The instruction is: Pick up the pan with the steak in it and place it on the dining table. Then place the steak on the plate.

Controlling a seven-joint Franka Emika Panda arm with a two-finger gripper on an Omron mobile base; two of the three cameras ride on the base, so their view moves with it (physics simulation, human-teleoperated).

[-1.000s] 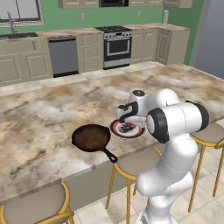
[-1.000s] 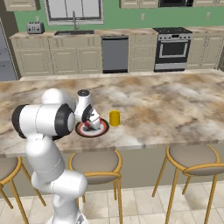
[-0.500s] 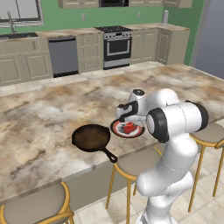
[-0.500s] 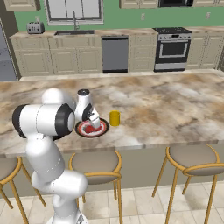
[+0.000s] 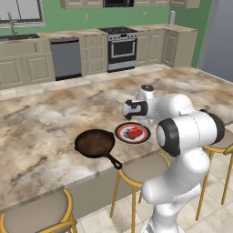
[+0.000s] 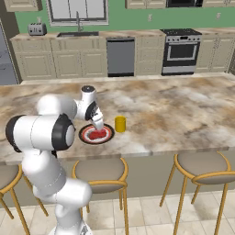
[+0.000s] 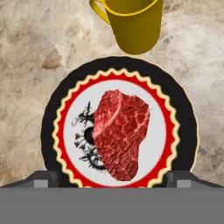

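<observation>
The steak [image 7: 120, 133] lies flat on the red-rimmed plate [image 7: 52, 127], on the marbled dining table [image 5: 41, 123]. My gripper [image 7: 113, 178] hangs just above the near edge of the plate, open, its fingertips [image 7: 41, 177] spread wider than the meat and touching nothing. In the left base view the gripper [image 5: 135, 121] hovers over the plate [image 5: 119, 133] and steak [image 5: 135, 132]. The dark pan [image 5: 94, 142] sits empty to the plate's left, with its handle pointing toward the table's front edge. In the right base view the gripper [image 6: 97, 126] stands over the steak [image 6: 96, 134].
A yellow cup [image 6: 120, 124] stands right beside the plate, on its far side in the hand view [image 7: 131, 26]. Stools [image 5: 141, 168] line the table's front edge. The stove [image 5: 120, 48] and cabinets run along the back wall.
The gripper has let go of the steak and risen a little. The steak now lies bare on the plate. The pan has not moved.
</observation>
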